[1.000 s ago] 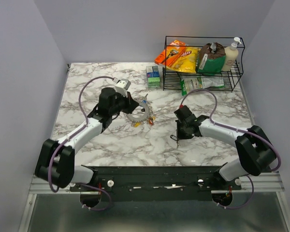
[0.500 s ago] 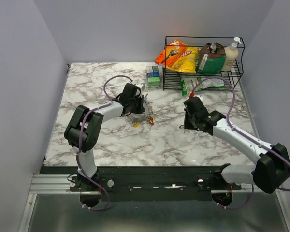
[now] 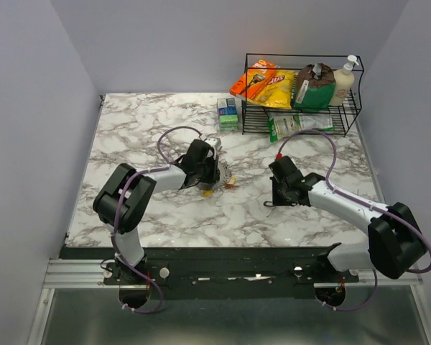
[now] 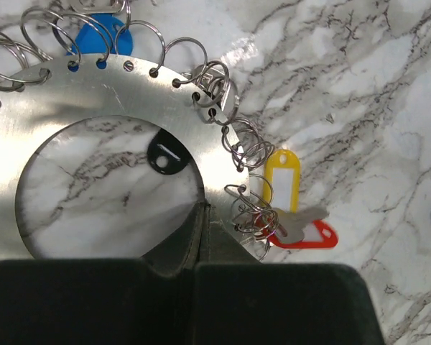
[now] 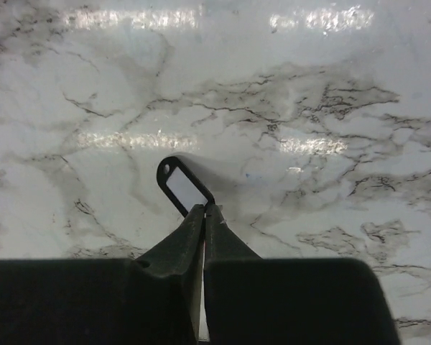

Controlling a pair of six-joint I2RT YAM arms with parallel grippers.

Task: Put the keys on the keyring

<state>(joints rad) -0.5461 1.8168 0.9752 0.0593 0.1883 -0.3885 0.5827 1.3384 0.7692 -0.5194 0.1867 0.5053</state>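
1. Top external view. The left gripper (image 3: 207, 171) is lowered to the marble table (image 3: 129, 136). The keys (image 3: 227, 184) lie just off its fingers, on the side toward the right arm. The right gripper (image 3: 271, 201) also points down at the table, well apart from them.
2. Left wrist view. The fingers (image 4: 172, 251) are pressed together. Their tips sit at the inner edge of the keyring (image 4: 93, 93), a flat silver plate with a large central hole and small wire loops along its rim. Whether they pinch the plate cannot be told. A yellow tag (image 4: 280, 176) and a red tag (image 4: 310, 236) hang from loops to the right of the tips.
3. Right wrist view. The fingers (image 5: 179, 248) stand almost together, with a thin slit between them. A black tag (image 5: 185, 188) is held up off the table, its near end at the tips. It is grasped.
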